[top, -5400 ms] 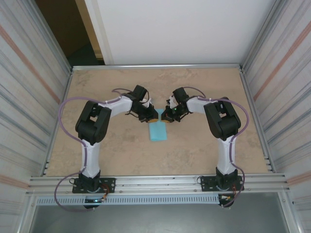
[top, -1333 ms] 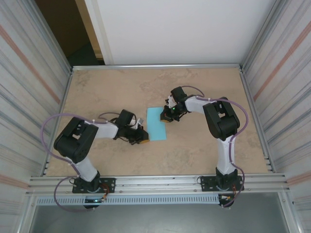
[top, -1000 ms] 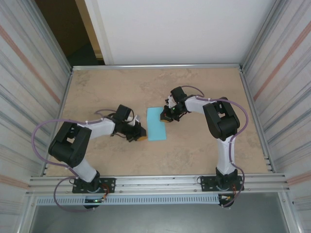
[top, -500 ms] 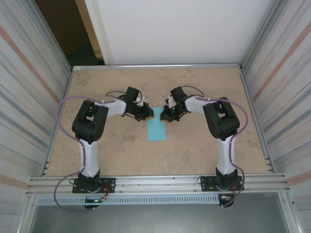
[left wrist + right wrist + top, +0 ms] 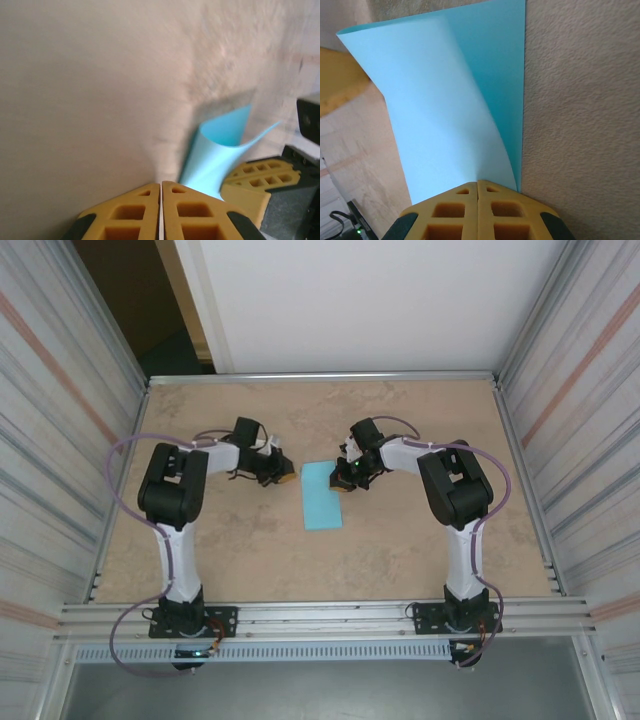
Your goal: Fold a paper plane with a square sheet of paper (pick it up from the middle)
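I judge the sheet [image 5: 320, 505] light, limp and crease-prone, best taken at an edge. Right gripper [image 5: 477, 182] seemingly pinches its far right edge. Left gripper [image 5: 161, 185] slightly open, empty.

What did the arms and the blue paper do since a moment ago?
The left tool, slightly open and empty, swung from the near-left edge of the paper to its far-left corner, then pulled back left, off it. The right tool stayed shut on the paper's far-right corner; the paper kept its spot.
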Robot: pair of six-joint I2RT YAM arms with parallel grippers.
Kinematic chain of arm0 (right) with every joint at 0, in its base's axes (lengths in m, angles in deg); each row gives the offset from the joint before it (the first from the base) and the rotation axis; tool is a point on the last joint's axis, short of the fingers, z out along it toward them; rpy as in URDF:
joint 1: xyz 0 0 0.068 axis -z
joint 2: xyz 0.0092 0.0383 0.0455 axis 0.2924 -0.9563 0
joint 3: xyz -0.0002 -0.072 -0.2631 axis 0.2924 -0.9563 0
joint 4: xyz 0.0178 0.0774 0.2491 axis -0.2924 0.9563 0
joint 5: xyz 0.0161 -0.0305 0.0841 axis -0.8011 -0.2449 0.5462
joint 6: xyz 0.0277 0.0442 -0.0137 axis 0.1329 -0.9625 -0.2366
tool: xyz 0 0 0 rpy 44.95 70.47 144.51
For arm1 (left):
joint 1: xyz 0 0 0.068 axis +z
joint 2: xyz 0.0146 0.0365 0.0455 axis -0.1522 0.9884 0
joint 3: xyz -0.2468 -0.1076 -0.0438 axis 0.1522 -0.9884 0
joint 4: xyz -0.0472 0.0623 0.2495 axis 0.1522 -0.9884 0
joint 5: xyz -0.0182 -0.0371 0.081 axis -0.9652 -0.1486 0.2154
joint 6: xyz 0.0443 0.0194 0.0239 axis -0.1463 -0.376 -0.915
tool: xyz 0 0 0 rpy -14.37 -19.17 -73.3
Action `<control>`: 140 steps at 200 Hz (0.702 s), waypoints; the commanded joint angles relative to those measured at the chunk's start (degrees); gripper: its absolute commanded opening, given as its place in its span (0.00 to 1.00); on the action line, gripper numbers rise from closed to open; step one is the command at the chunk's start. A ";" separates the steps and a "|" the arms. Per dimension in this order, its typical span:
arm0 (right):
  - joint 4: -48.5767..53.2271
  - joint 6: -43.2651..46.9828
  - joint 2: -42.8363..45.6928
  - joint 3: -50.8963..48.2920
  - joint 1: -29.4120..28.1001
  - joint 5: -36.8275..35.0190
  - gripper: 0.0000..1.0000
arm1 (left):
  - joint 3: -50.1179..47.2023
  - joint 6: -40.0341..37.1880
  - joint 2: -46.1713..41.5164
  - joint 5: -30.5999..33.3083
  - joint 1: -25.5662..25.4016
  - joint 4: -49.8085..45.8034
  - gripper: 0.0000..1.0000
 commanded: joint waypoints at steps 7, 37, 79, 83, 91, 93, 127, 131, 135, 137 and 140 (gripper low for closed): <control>8.88 0.41 -7.50 -4.27 0.43 -16.40 0.00 | 0.11 -0.50 -4.88 -0.63 -0.72 -0.56 0.11; 8.79 0.34 -7.82 -4.12 0.40 -16.52 0.00 | 4.00 0.10 -4.90 -0.10 -5.69 -1.74 0.11; 8.62 0.20 -8.16 -4.27 0.41 -16.60 0.00 | 8.43 1.21 2.07 -0.41 -7.94 -1.70 0.10; 8.55 0.25 -8.24 -4.24 0.42 -16.59 0.00 | 8.87 0.99 2.04 -0.40 -7.89 -1.88 0.10; 8.63 0.25 -8.18 -4.19 0.48 -16.61 0.00 | 9.77 0.48 4.26 -0.15 -7.85 -2.92 0.10; 8.62 0.25 -8.17 -4.18 0.50 -16.55 0.00 | 9.97 0.35 4.53 -0.03 -7.80 -3.10 0.10; 8.57 0.34 -8.23 -4.18 0.61 -16.53 0.00 | 10.68 -0.50 7.21 0.66 -6.38 -3.42 0.10; 8.54 0.34 -8.20 -4.22 0.68 -16.55 0.00 | 10.77 -0.65 7.49 0.94 -6.15 -3.50 0.10; 8.53 0.34 -8.19 -4.29 0.68 -16.53 0.00 | 10.82 -0.78 7.76 1.19 -5.87 -3.68 0.10; 8.53 0.34 -8.17 -4.28 0.68 -16.58 0.00 | 10.85 -0.91 7.93 1.43 -5.72 -3.77 0.10; 8.54 0.34 -8.16 -4.32 0.68 -16.59 0.00 | 10.90 -1.03 8.17 1.57 -5.53 -3.87 0.10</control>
